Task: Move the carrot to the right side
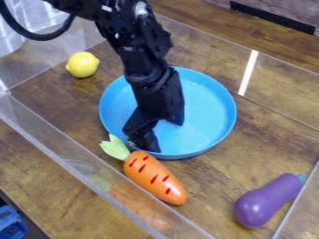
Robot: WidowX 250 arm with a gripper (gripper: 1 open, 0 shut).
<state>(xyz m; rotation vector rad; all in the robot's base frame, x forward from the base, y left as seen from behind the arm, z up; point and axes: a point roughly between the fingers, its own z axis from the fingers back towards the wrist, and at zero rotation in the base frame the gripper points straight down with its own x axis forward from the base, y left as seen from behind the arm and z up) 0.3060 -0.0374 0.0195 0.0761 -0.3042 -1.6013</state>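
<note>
The carrot, orange with short dark lines and a green leafy top, lies on the wooden surface in the front middle, pointing toward the lower right. My black gripper points steeply down just behind its leafy end, at the front-left rim of a blue bowl. The jaws stand open with nothing between them. The fingertips are low, near the bowl's rim and just apart from the carrot's leaves.
A purple eggplant lies at the front right. A yellow lemon sits at the back left. Clear plastic walls fence the wooden work area on the left and front.
</note>
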